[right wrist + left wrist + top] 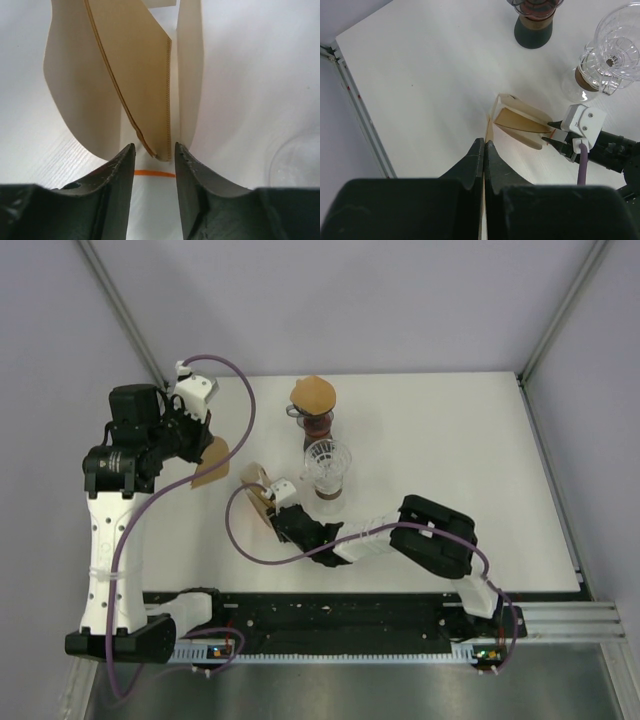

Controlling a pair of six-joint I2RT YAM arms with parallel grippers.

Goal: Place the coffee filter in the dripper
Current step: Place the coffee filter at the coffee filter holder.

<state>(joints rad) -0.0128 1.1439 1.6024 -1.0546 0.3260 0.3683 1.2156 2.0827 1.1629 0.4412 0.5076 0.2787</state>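
My left gripper is shut on a brown paper coffee filter and holds it above the table's left side. In the left wrist view its jaws pinch the filter's thin edge. The empty clear dripper sits on a carafe at mid-table and also shows in the left wrist view. My right gripper is open at a white holder with more filters. In the right wrist view the tip of the filter stack sits between its open fingers, not gripped.
A second carafe with a brown filter in its dripper stands behind the clear dripper. An orange line is marked on the table below the holder. The table's left rail runs close to the left arm.
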